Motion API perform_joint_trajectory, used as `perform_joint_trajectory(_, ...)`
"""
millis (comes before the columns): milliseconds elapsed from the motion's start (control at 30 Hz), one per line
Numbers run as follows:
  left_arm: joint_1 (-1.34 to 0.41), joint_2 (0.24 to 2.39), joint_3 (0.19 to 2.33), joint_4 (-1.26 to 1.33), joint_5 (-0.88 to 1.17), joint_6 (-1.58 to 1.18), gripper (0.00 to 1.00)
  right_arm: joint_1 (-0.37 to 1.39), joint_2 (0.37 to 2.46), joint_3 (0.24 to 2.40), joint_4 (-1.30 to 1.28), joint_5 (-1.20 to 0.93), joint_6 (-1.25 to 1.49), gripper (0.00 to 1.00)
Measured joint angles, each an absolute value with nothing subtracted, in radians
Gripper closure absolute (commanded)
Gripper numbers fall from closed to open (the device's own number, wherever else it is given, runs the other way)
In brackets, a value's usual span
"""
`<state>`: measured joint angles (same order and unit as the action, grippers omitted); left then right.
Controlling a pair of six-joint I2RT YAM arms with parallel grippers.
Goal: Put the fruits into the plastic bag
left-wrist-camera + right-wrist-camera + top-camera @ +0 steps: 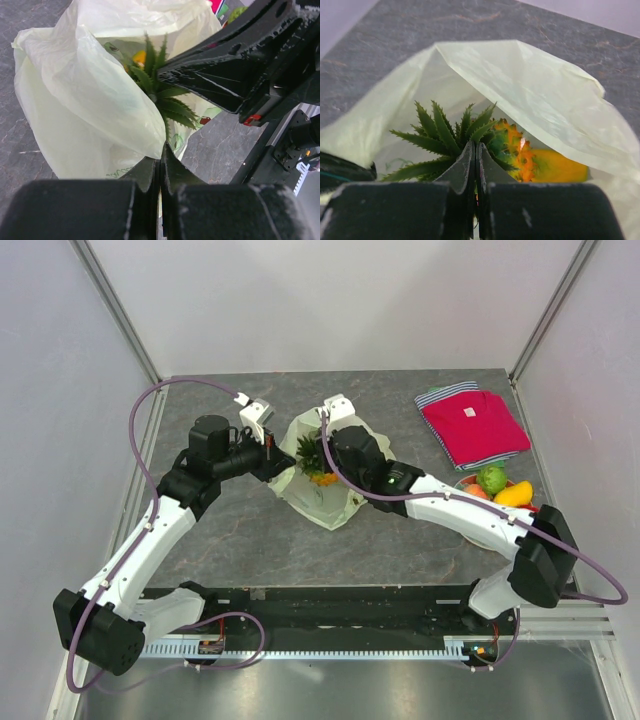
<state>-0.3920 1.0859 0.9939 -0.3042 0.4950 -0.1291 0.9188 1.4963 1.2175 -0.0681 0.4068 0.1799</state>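
The pale-green plastic bag (330, 502) lies mid-table with its mouth held open. My left gripper (282, 468) is shut on the bag's left edge; in the left wrist view the film (90, 100) runs into the closed jaws of that gripper (161, 152). My right gripper (328, 462) is shut on the green crown of the pineapple (318, 468) and holds it inside the bag's mouth. In the right wrist view the gripper (475, 150) pinches the crown, with the pineapple's orange body (522, 150) beyond it under the bag's film (535, 90). A green fruit (491, 479), a yellow piece (514, 494) and a peach (476, 491) sit at the right.
A folded red shirt (473, 425) lies at the back right. The other fruits rest on a plate whose rim (462, 482) barely shows beside my right arm. The right gripper's black body (235, 65) fills the upper right of the left wrist view.
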Motion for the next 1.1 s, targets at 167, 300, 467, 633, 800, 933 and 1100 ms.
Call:
perform_joint_trajectory(167, -0.392, 1.086, 0.994, -0.304, 0.506, -0.129, 0.99, 0.919, 1.534, 1.208, 0.054, 0.404, 0.205, 1.00)
perform_joint_trajectory(300, -0.392, 1.086, 0.994, -0.303, 0.509, -0.129, 0.98, 0.919, 1.589, 1.206, 0.100, 0.455, 0.213, 1.00)
perform_joint_trajectory(467, -0.392, 1.085, 0.994, -0.302, 0.509, -0.130, 0.98, 0.918, 1.678, 1.206, 0.111, 0.516, 0.222, 1.00)
perform_joint_trajectory(633, -0.392, 1.085, 0.994, -0.297, 0.509, -0.129, 0.98, 0.919, 1.729, 1.230, 0.109, 0.530, 0.250, 0.82)
perform_joint_trajectory(800, -0.392, 1.085, 0.994, -0.297, 0.509, -0.129, 0.99, 0.920, 1.732, 1.245, 0.067, 0.538, 0.273, 0.35)
perform_joint_trajectory(933, -0.392, 1.085, 0.994, -0.297, 0.509, -0.130, 0.99, 0.919, 1.704, 1.240, 0.015, 0.517, 0.272, 0.26)
perform_joint_trajectory(1100, -0.392, 1.085, 0.994, -0.297, 0.508, -0.130, 0.98, 0.919, 1.574, 1.223, -0.074, 0.463, 0.278, 0.23)
